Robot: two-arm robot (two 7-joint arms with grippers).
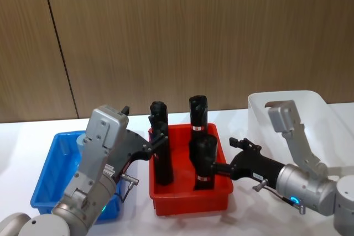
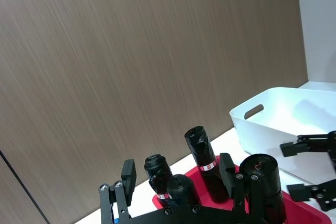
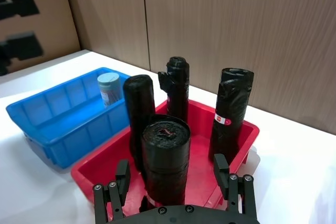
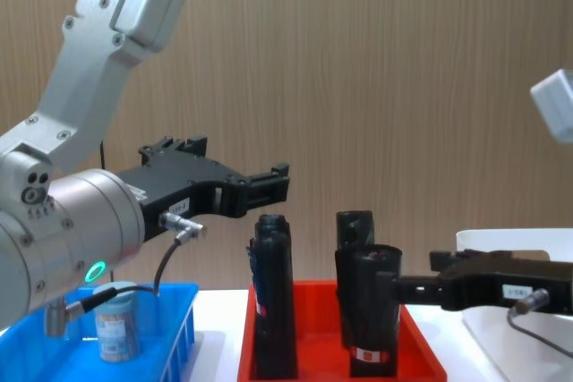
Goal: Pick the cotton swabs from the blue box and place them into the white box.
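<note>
Three containers sit in a row on the white tabletop [image 1: 16, 136]: the white box [image 1: 310, 109] behind the right pincer [image 1: 194, 165], a red tray [image 1: 191, 200] under both pincers, and the blue box [image 1: 47, 175] below the left arm. Four black rolls [image 1: 198, 113] stand upright in the tray. One jar of cotton swabs [image 3: 108, 88] stands in the blue box's far corner, with the rest of that box bare. Right pincer reaches low over the tray, its fingers spread wide just short of the nearest roll [image 3: 166, 161]. Left pincer [image 4: 282, 181] hangs above the tray's rolls, fingers wide apart, holding nothing.
</note>
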